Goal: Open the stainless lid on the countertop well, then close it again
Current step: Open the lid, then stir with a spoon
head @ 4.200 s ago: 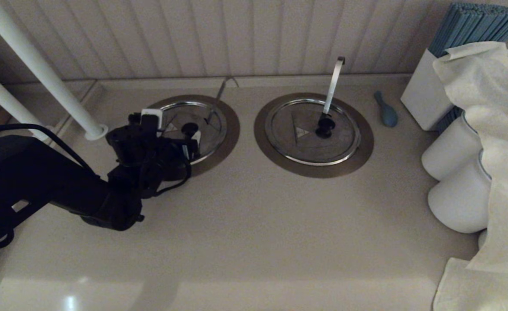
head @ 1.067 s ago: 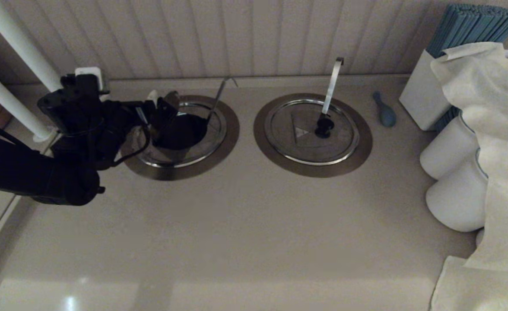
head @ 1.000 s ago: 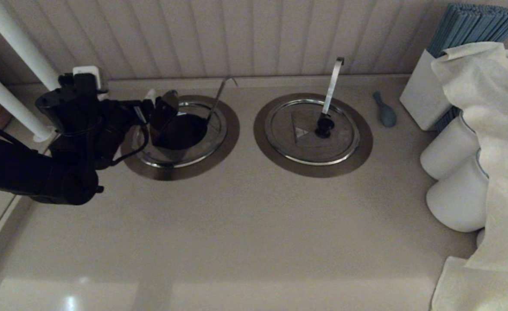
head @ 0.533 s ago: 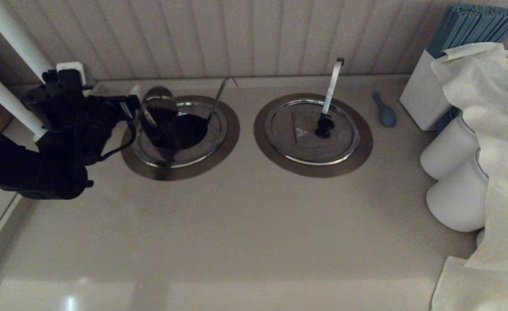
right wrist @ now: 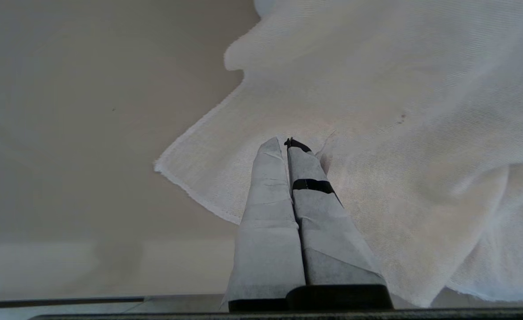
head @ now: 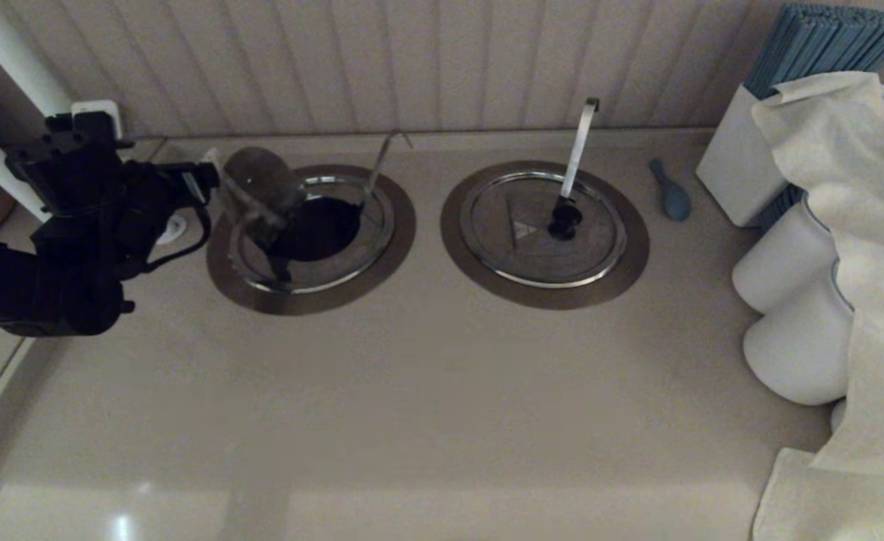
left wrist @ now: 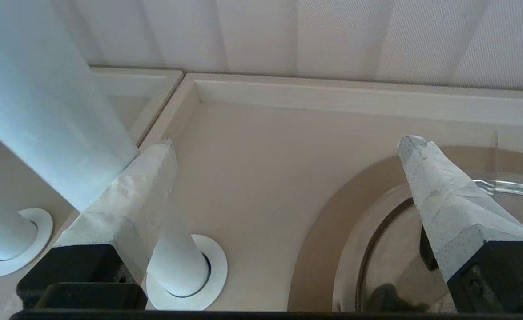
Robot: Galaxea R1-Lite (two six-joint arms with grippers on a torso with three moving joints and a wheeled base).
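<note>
Left gripper point(left wrist: 290, 142): fingers spread wide with nothing between them, at the left edge of the countertop well point(head: 322, 225), near the white pole point(left wrist: 43, 89). The stainless lid point(head: 258, 191) is blurred and stands tilted up over the well's left rim, just beside the fingertips; contact cannot be told. The well's dark bottom is exposed, and the hooked rod handle point(head: 382, 161) rises at its far side. Right gripper point(right wrist: 290, 144): fingers pressed together, empty, over a white cloth point(right wrist: 377, 89). The twin lid point(head: 540, 225) sits flat in place.
</note>
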